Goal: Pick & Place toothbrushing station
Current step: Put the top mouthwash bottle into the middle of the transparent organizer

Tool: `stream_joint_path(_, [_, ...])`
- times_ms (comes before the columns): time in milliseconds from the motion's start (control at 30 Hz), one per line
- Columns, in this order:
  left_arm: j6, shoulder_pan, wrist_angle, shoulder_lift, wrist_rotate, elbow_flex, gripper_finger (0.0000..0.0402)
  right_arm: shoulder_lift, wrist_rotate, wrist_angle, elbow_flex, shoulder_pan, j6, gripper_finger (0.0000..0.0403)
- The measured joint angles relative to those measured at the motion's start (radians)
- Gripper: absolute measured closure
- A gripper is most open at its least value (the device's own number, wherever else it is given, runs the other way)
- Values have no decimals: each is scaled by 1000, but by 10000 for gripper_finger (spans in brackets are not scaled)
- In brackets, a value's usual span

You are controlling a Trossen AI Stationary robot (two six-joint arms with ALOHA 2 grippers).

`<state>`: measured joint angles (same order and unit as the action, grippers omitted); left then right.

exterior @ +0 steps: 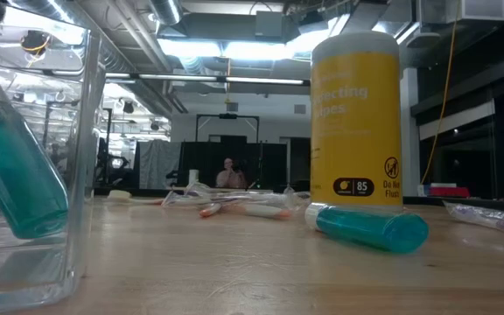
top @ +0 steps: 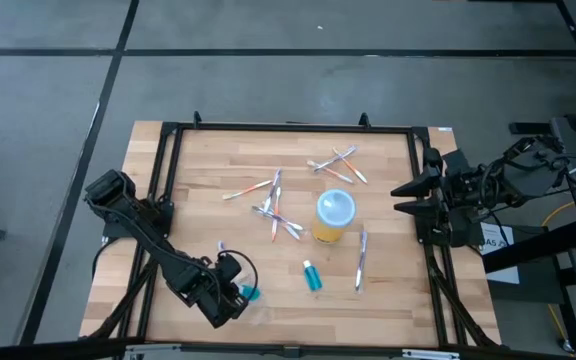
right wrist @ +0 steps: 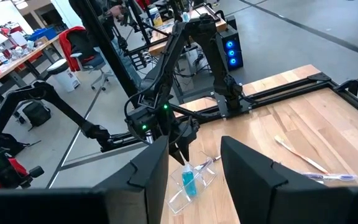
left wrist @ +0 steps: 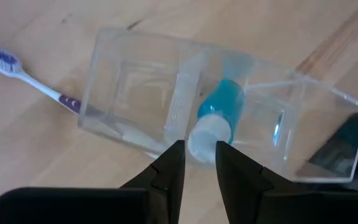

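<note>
1. The left end effector stands over the clear plastic organiser near the front-left corner of the desk. Its fingers are narrowly parted around the white cap of a teal tube, which sits tilted in one compartment. Whether the pads pinch the cap or have just let go, I cannot tell.
2. Judging by that, the step in hand is seating the tube in its compartment. To do it well, open the fingers only slightly and lift straight up along the tube's line, so the cap is not dragged out with them.
3. Watch the organiser walls: it is light and see-through, and a sideways nudge would probably slide it across the wood. A purple-handled toothbrush lies with its handle in the organiser and its head sticking out, and could be knocked away.
4. Plenty is left. A second teal tube lies toward the front edge near the middle, just in front of the yellow canister with the pale-blue lid. Toothbrushes are scattered about the middle, and toward the back edge, and one lies alone toward the right edge.
5. The right end effector waits at the right edge with its fingers partly open, holding nothing.
</note>
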<state>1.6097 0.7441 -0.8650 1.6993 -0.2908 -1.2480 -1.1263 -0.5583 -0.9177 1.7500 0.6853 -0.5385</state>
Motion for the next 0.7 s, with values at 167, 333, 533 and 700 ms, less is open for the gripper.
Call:
stream_joint_path(167, [-35, -8, 0, 0, 1, 0, 323, 0, 0, 0, 0, 0, -1, 252])
stream_joint_path(333, [-41, -9, 1, 0, 1, 0, 323, 0, -3, 0, 0, 0, -2, 252])
stream_joint_path(533, [-52, -9, 19, 0, 0, 0, 313, 0, -3, 0, 0, 0, -3, 252])
stream_joint_path(700, [-76, -18, 40, 0, -6, 0, 311, 0, -3, 0, 0, 0, -3, 252])
